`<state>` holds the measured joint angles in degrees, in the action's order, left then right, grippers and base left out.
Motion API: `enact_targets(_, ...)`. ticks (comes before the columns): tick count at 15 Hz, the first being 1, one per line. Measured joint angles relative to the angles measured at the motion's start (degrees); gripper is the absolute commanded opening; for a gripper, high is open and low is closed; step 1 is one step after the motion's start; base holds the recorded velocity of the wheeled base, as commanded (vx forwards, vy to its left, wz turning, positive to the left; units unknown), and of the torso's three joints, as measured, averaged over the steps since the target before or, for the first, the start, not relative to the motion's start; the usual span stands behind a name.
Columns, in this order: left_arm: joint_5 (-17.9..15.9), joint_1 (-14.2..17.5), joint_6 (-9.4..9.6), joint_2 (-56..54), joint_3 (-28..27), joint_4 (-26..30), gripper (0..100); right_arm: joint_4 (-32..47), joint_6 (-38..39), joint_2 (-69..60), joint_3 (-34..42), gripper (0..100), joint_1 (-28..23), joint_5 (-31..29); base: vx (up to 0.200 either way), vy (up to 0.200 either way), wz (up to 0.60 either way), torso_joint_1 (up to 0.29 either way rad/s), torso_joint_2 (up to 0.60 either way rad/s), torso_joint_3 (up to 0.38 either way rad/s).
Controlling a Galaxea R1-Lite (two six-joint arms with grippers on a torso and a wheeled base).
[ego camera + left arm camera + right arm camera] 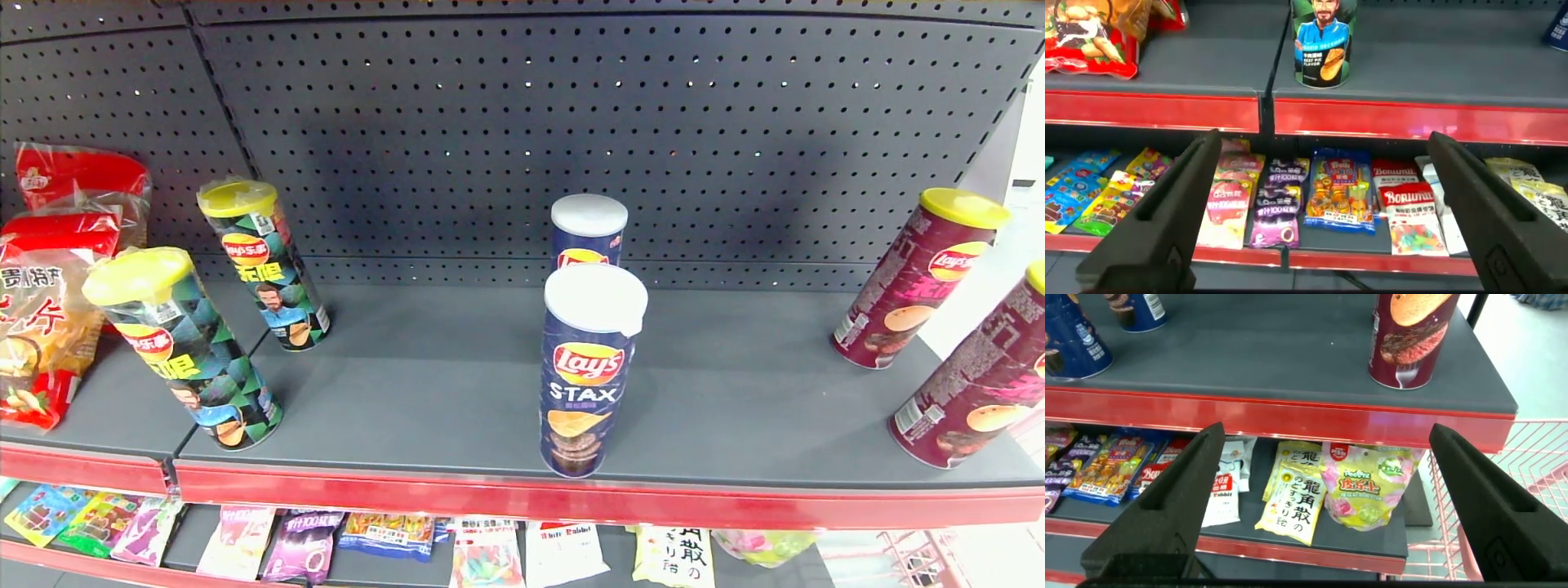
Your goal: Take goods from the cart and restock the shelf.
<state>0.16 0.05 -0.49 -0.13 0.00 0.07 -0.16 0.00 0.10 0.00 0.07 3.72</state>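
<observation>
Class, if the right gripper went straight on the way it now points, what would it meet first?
Probably the red shelf edge ahead of the right gripper; depth is unclear, so it might instead pass above it.

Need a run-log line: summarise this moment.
left gripper open, empty | right gripper open, empty | dark grey metal shelf: six tall cylindrical chip cans standing

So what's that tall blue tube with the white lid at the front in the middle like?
The tall dark blue chip tube is a round canister, cardboard by its look, closed with a white plastic lid. Its label shows a red and yellow badge, white letters, a chip and dark cookies. It stands upright on the grey metal shelf, near the red front edge. A matching blue tube stands right behind it; whether they touch cannot be told.
</observation>
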Motion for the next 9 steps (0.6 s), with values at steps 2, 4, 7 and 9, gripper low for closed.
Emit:
enact_targets(2, 0.0, 0.0, -0.02, 0.0, 0.0, 0.0, 100, 0.0, 0.0, 0.0, 0.0, 100, 0.0, -0.5, 0.0, 0.0, 0.0, 0.0, 0.0, 0.0)
enact_targets(4, 0.0, 0.0, 0.0, 0.0, 0.0, 0.0, 100, 0.0, 0.0, 0.0, 0.0, 100, 0.0, -0.5, 0.0, 0.0, 0.0, 0.0, 0.0, 0.0)
enact_targets(7, 0.0, 0.0, 0.0, 0.0, 0.0, 0.0, 100, 0.0, -0.1, 0.0, 0.0, 100, 0.0, -0.5, 0.0, 0.0, 0.0, 0.0, 0.0, 0.0)
enact_targets(9, 0.0, 0.0, 0.0, 0.0, 0.0, 0.0, 100, 0.0, -0.1, 0.0, 0.0, 100, 0.0, -0.5, 0.0, 0.0, 0.0, 0.0, 0.0, 0.0)
